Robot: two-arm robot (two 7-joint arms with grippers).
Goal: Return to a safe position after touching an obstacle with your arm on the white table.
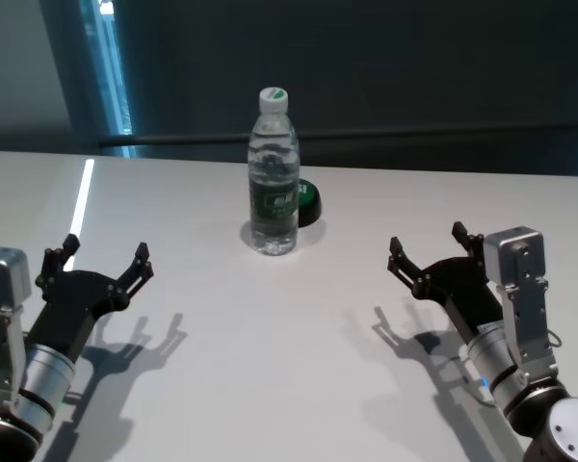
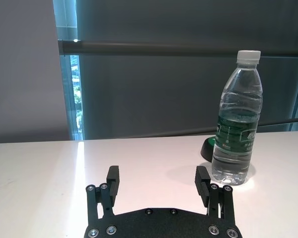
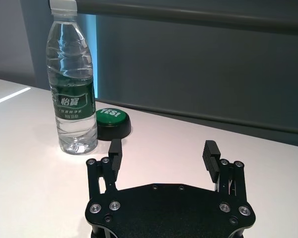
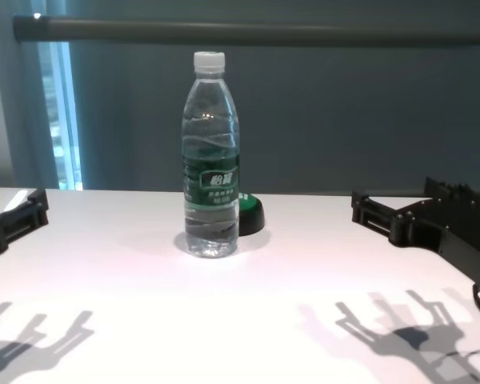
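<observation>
The obstacle, a clear water bottle (image 1: pixel 273 183) with a white cap and green label, stands upright at the far middle of the white table (image 1: pixel 270 366). It also shows in the left wrist view (image 2: pixel 237 134), the right wrist view (image 3: pixel 72 89) and the chest view (image 4: pixel 211 176). My left gripper (image 1: pixel 106 248) hovers open over the near left of the table, well apart from the bottle. Over the near right, my right gripper (image 1: pixel 428 241) is open too and holds nothing. Each wrist view shows empty spread fingers (image 2: pixel 112 177) (image 3: pixel 211 151).
A small dark green dome-shaped button (image 1: pixel 308 202) sits right behind the bottle, touching or nearly touching its base (image 3: pixel 111 121). Beyond the table's far edge runs a dark wall with a horizontal rail (image 4: pixel 248 30). Both arms cast shadows on the tabletop.
</observation>
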